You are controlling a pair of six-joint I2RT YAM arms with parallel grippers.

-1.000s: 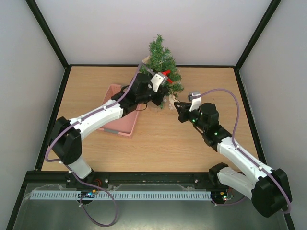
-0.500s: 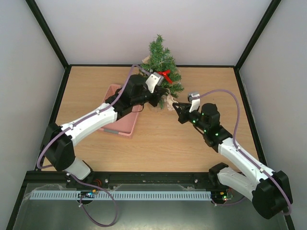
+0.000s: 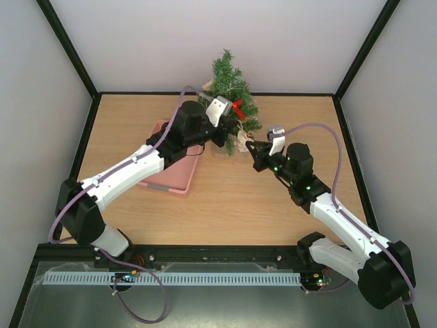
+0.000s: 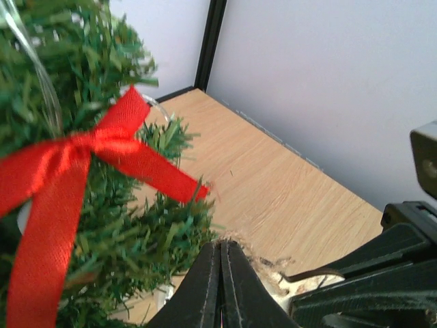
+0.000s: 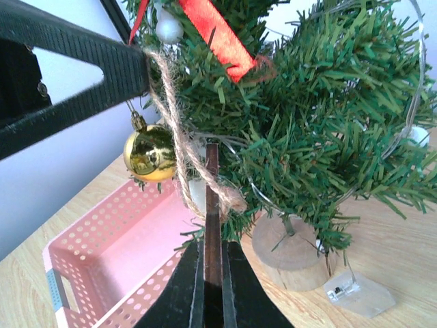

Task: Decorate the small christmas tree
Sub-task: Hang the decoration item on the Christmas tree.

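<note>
While the small christmas tree (image 3: 229,85), bushy and dark green, is standing at 12 o'clock on the wooden desk (image 3: 232,205), the left fingers (image 4: 220,287) are pinching one brown twine string (image 5: 176,130) and the right fingers the thin wooden ornament tied to it.

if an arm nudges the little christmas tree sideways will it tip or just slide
It probably tips fairly easily: the small christmas tree spreads far wider than its wooden base, so it looks top-heavy. Its branches look wiry, likely bending then springing back. The floppy-looking twine hangs in front of it, so snagging that might drag the tree.
</note>
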